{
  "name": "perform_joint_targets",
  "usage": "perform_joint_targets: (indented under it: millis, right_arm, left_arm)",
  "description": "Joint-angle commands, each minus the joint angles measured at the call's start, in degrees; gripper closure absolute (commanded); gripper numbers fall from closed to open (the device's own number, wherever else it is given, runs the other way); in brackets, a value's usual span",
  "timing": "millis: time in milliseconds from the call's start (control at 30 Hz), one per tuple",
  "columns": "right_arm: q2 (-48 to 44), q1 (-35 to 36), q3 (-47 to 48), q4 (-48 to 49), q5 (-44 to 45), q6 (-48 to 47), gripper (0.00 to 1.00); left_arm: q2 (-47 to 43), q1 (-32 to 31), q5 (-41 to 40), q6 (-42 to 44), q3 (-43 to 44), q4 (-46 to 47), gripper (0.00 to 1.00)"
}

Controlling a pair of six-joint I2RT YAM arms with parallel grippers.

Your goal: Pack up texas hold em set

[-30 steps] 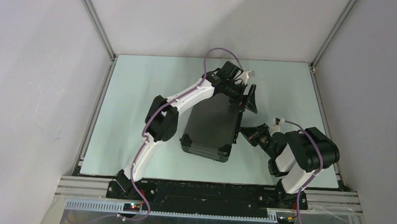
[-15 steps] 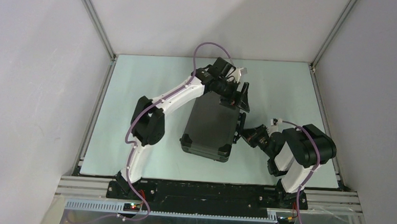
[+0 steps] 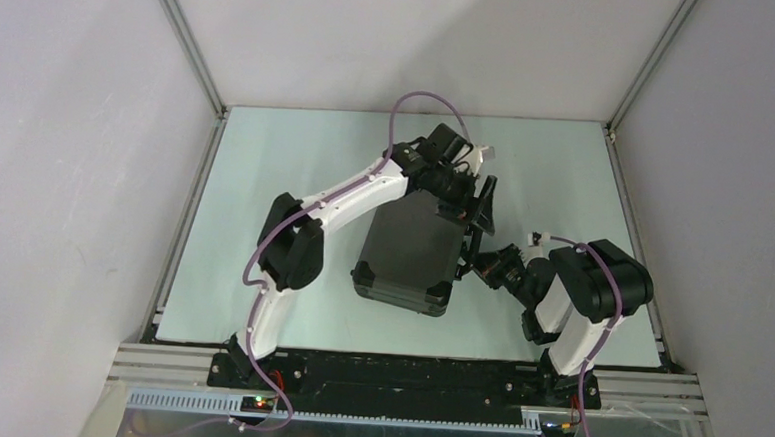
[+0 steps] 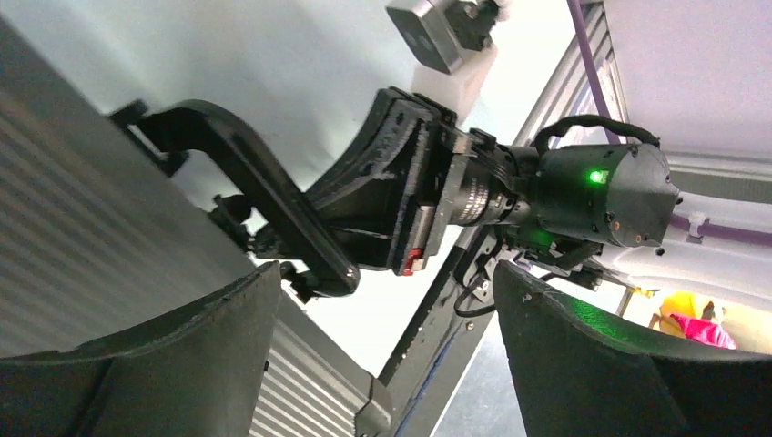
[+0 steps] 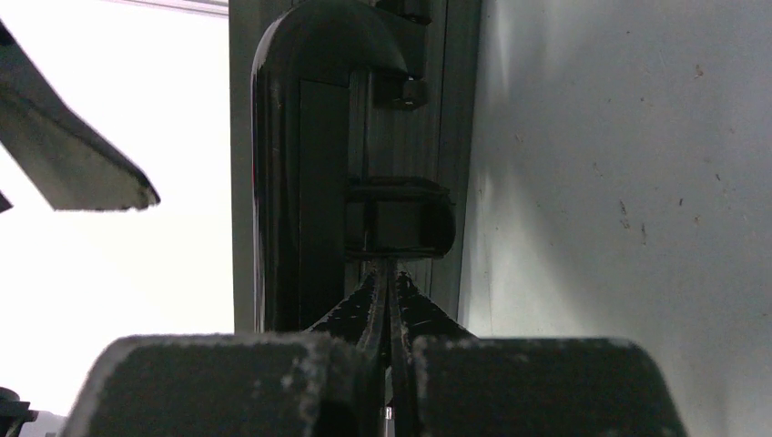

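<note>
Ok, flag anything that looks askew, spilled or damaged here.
Only the briefcase stands out: it lies closed but turned at an angle to the edges of the table. Nothing spilled or damaged shows. The shut right gripper sits at its handle side.

The right gripper [image 3: 470, 266] is at the briefcase [image 3: 407, 250] edge

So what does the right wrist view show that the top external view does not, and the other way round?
Only the right wrist: the right gripper shut, its tips at a latch beside the black handle. Only the top external: the whole closed briefcase on the table, and the open left gripper over its far right corner. Both: the right gripper at the briefcase's handle side.
</note>
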Motion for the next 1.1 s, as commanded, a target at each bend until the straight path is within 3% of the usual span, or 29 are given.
perform_joint_targets:
  millis: [0, 667, 1067]
  right_arm:
    - [1.1, 0.1, 0.7, 2.5, 0.2, -2.2, 0.99]
    - [3.7, -1.2, 0.0, 2.6, -1.7, -5.5, 1.00]
    - [4.2, -2.0, -5.7, 2.5, -0.2, -6.7, 1.00]
  left_arm:
    - [0.8, -2.3, -0.3, 1.3, 2.0, 0.4, 0.09]
    - [3.7, -2.9, -3.5, 1.7, 2.0, 0.5, 0.14]
    - [3.3, -2.8, -3.5, 2.1, 1.7, 0.5, 0.14]
